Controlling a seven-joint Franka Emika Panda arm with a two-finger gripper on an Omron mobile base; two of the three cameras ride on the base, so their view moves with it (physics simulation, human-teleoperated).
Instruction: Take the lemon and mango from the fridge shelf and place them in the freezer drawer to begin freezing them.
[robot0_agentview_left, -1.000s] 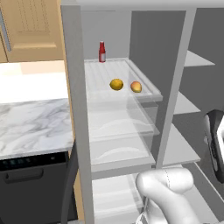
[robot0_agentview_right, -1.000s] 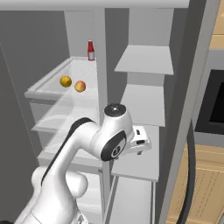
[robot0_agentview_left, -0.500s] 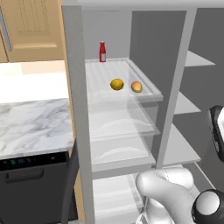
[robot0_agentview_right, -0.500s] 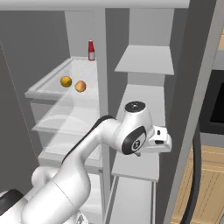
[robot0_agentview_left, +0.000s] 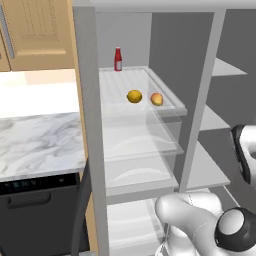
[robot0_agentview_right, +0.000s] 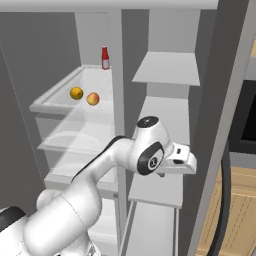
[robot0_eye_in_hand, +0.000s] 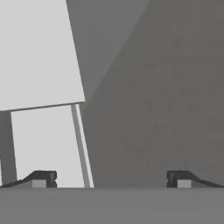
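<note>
End effector (robot0_eye_in_hand: 111, 179) released, empty, swung further right since a moment ago, facing grey right-hand shelves, well apart from lemon (robot0_agentview_left: 134, 96) and mango (robot0_agentview_left: 157, 99) on fridge shelf (robot0_agentview_left: 120, 82), upper left. Nothing grasped yet.

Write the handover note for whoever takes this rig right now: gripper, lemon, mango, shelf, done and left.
Gripper: open, holding nothing, facing grey fridge panels on the right side of the fridge, away from the fruit.
Lemon and mango: side by side, apart, on the ribbed fridge shelf, mango to the right. A red bottle stands at the back of that shelf.
Done: nothing moved; both fruits untouched.
Left: reach to the shelf, take each fruit, put both in the freezer drawer.
</note>
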